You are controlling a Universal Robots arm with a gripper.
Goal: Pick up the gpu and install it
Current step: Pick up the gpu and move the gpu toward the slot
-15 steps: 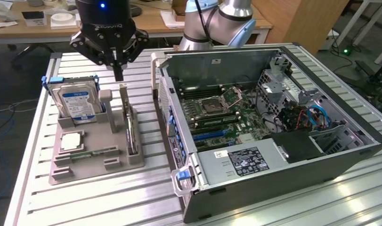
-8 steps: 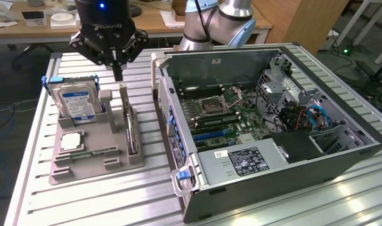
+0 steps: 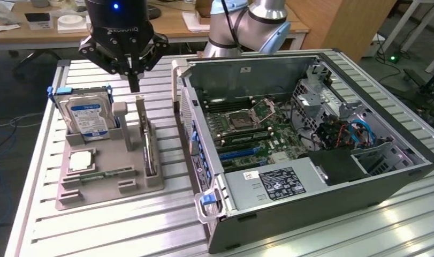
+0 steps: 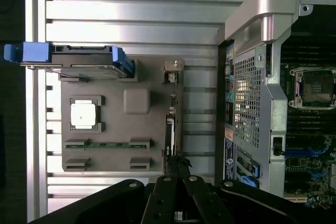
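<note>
We see the gripper [image 3: 134, 84] over the grey tray [image 3: 109, 188], its two fingers pressed together with nothing between them, just above one end of the gpu [image 3: 150, 152]; the tips do not touch the card. The gpu stands on its edge in a slot of the tray, beside the hard drive [image 3: 86, 118] and apart from the open computer case [image 3: 310, 209]; so we judge the task is at its beginning: the card is not yet grasped, and the installing on the motherboard [image 3: 252, 134] is all left to do.

Black claw [image 3: 134, 85], dark gpu [image 3: 150, 154], grey tray [image 3: 106, 191].
</note>
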